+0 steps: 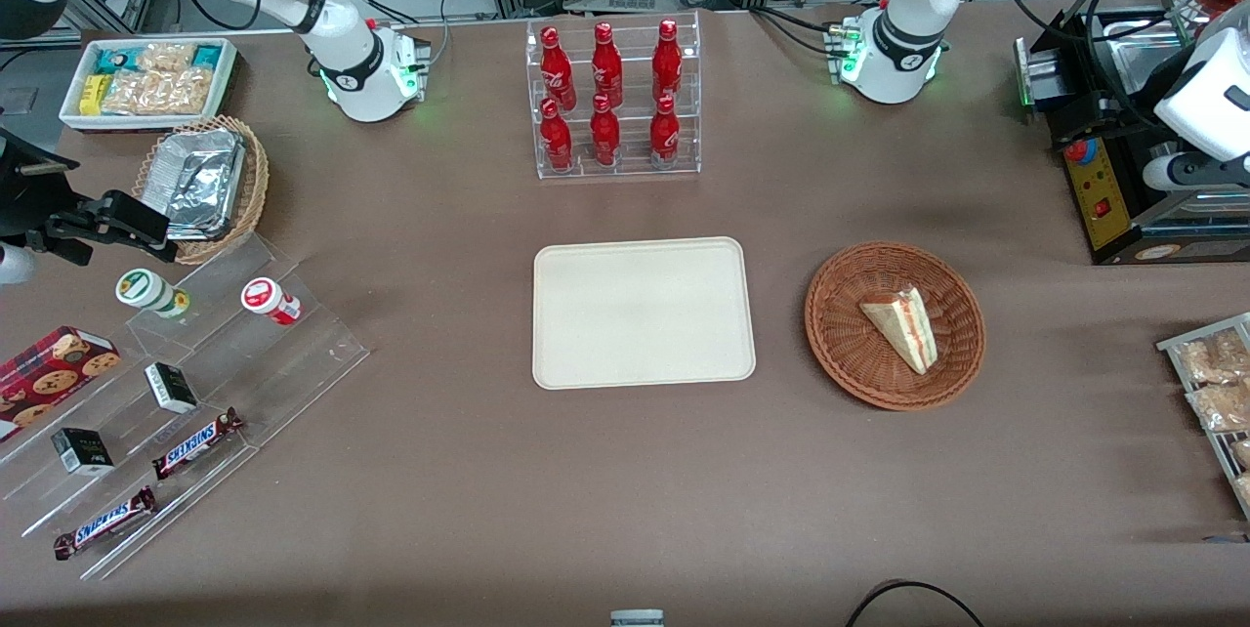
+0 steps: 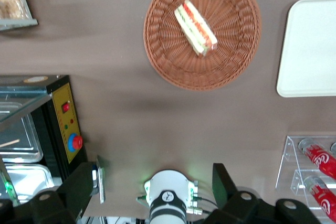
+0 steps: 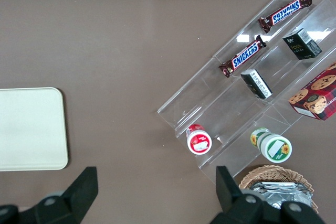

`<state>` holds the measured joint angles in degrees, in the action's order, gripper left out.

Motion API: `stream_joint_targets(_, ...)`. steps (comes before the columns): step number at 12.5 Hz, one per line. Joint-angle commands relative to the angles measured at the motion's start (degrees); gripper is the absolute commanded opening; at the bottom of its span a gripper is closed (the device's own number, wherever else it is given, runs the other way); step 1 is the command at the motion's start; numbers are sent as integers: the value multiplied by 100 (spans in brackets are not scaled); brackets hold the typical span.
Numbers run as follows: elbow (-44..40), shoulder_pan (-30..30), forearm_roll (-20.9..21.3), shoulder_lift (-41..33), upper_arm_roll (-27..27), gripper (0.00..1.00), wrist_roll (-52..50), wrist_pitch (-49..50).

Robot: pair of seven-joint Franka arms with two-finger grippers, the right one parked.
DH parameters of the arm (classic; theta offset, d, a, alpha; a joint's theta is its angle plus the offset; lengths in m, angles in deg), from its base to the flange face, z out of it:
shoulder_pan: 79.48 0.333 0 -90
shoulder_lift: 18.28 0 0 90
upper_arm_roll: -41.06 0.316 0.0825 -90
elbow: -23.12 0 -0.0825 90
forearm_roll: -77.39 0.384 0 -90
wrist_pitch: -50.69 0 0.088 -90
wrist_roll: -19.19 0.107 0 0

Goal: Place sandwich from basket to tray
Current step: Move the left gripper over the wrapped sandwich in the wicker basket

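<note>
The sandwich is a pale bread wedge with red and green filling. It lies in the reddish-brown wicker basket. The cream tray lies flat beside the basket, toward the parked arm's end, with nothing on it. My left gripper hangs high at the working arm's end of the table, above a black machine, well apart from the basket. In the left wrist view the gripper is open and empty, and the sandwich, basket and a tray corner show far below it.
A clear rack of red bottles stands farther from the camera than the tray. A black box with a red button and a rack of snack bags sit at the working arm's end. A stepped acrylic stand and a foil basket sit at the parked arm's end.
</note>
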<state>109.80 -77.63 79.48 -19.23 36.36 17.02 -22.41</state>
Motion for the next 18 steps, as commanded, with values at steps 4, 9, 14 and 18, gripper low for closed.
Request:
stream_joint_targets(4,85,-18,-121,217,-22,100,14,102)
stream_joint_targets(9,1155,-106,-104,288,-13,100,-30,-949)
stream_joint_targets(14,2518,-115,-86,288,-101,100,-257,-2864)
stream_joint_targets(18,3538,-115,-77,288,-110,100,-468,-4438)
